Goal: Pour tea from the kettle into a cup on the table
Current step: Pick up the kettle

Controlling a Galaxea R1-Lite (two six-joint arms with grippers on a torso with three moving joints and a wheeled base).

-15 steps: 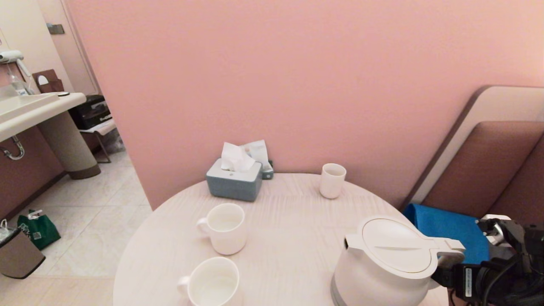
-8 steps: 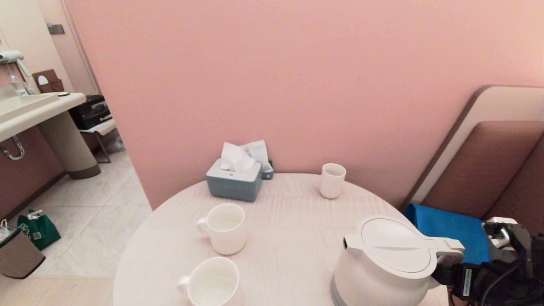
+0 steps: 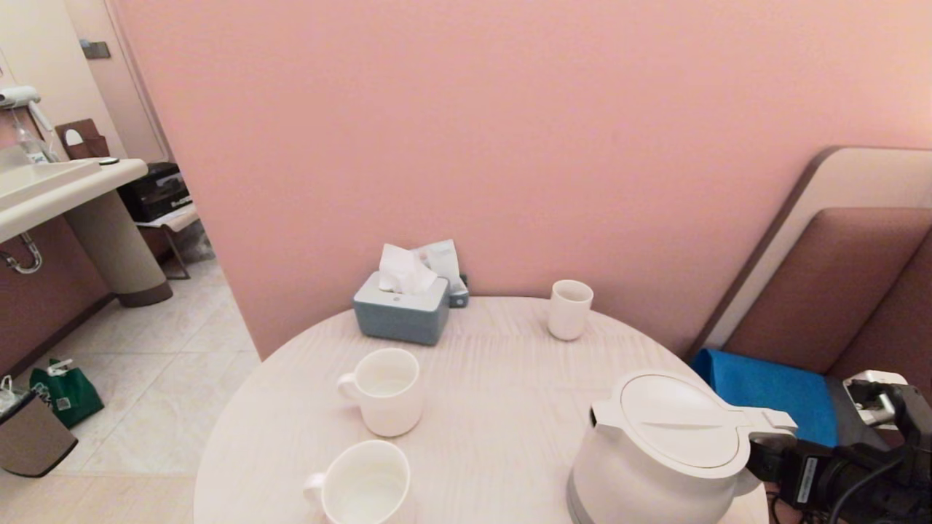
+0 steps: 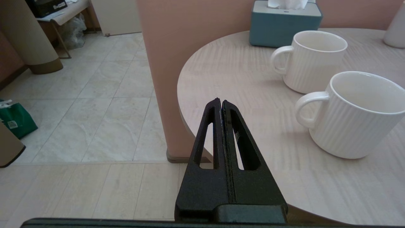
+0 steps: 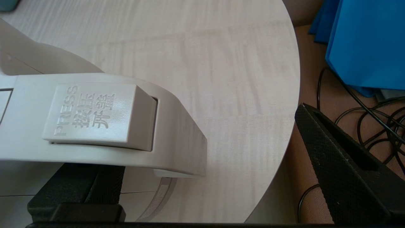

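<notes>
The white kettle (image 3: pixel 655 451) stands upright with its lid closed at the front right of the round table (image 3: pixel 495 378). My right gripper (image 5: pixel 202 139) is open beside the kettle's loop handle (image 5: pixel 95 117). One finger lies under the handle and the other finger (image 5: pixel 332 158) is out past the table's edge. Two white handled cups stand on the left, one (image 3: pixel 382 389) farther back and one (image 3: pixel 364 484) at the front edge. A small handleless cup (image 3: pixel 569 309) stands at the back. No tea shows. My left gripper (image 4: pixel 221 101) is shut and empty, at the table's left edge.
A grey-blue tissue box (image 3: pixel 402 313) sits at the back of the table against the pink wall. A blue cushion (image 3: pixel 772 397) and loose black cables (image 5: pixel 364 117) lie to the right of the table. Tiled floor (image 4: pixel 95 104) lies to the left.
My right arm has turned a little, with its gripper still beside the kettle. The kettle and cups have stayed put.
</notes>
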